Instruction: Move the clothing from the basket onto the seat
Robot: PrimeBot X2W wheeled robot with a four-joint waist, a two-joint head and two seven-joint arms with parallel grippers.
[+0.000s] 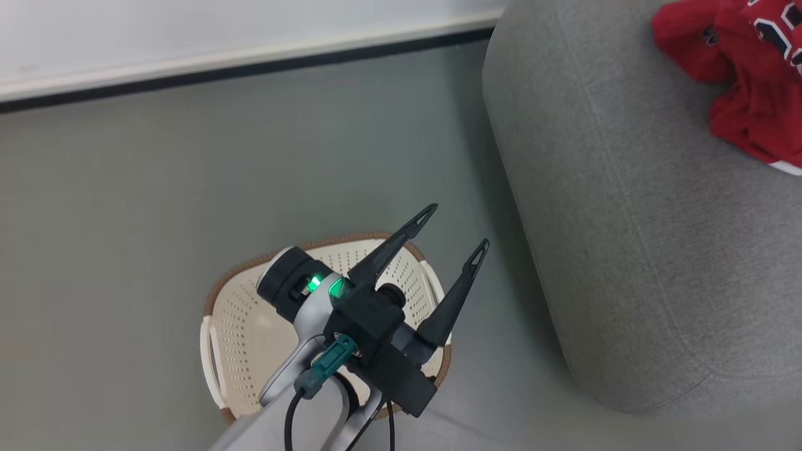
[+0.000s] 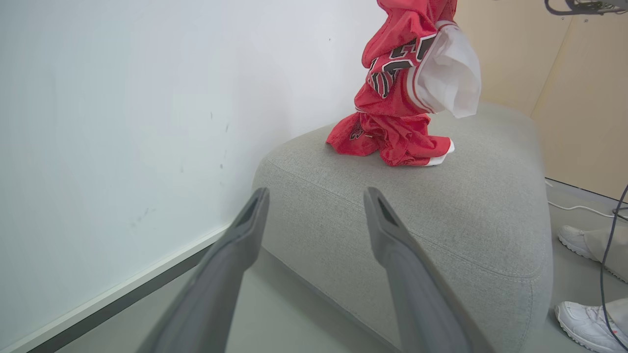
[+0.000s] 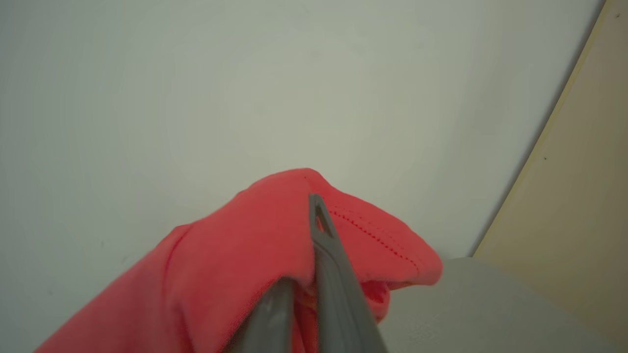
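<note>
Step in hand: judged to be the setting-down of the clothing [image 2: 397, 98] on the seat [image 2: 417, 211]; the lower folds are rested on the cushion while the upper part is hung from above
Clothing position: heaped near the seat's wall-side edge, well apart from the rounded edge nearest the basket [image 1: 244, 338]
Basket: stood on the floor just beside the seat; no clothing is seen in its uncovered part
Recommended handling: the held fabric is to be lowered until slack before release, so that it is dropped inward of the seat's edge; a straight withdrawal is advised, since loose fabric may be snagged on a finger
Right gripper [image 3: 304, 255]: fingers are drawn nearly together, with a fold of red fabric pinched between them
Left gripper [image 1: 458, 225]: fingers are spread wide; nothing is held or touched; it is hung above the basket
</note>
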